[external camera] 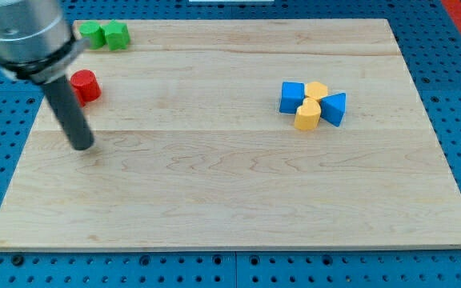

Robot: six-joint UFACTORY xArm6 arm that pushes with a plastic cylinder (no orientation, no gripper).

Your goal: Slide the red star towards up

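My tip rests on the wooden board near its left side. A red block, which looks like a cylinder, sits just above and slightly to the right of the tip, partly behind the rod. There is a clear gap between the tip and this block. I see only part of the red star, between the rod and the red cylinder; the arm's body hides the board's top left corner.
Two green blocks sit side by side at the top left edge. On the right is a tight cluster: a blue cube, a blue triangular block and two yellow blocks.
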